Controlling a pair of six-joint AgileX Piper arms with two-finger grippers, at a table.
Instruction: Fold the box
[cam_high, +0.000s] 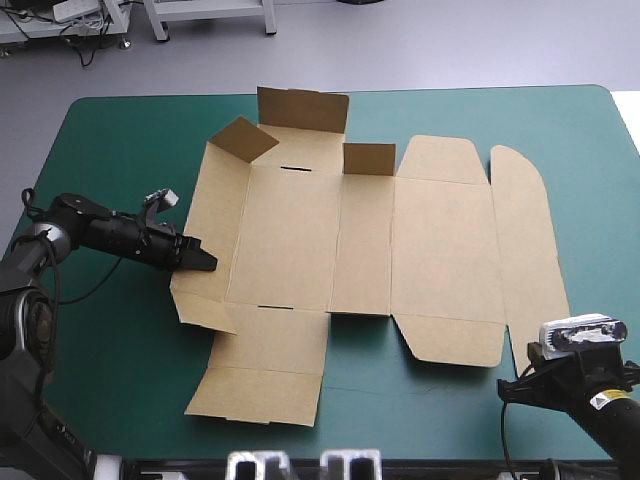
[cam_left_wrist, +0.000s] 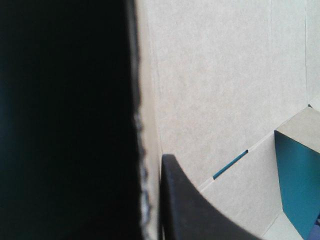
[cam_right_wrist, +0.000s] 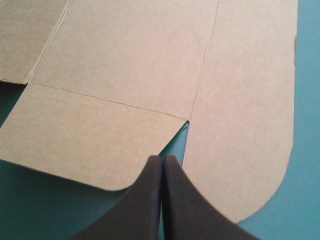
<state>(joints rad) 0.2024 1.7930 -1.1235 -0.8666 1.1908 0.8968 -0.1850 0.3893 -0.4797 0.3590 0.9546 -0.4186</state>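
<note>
left claw gripped the box at its left flap (sheet between fingers); right claw sat clenched, empty, beside the rounded flap

The box lies mostly flat mid-table. Three flaps stand up along its far edge and bar a low pass there. The bare teal-green cover is open all round, widest at far left. The left gripper pinches the box's left edge. The right gripper, fingers together, sits at the near right corner.
</note>
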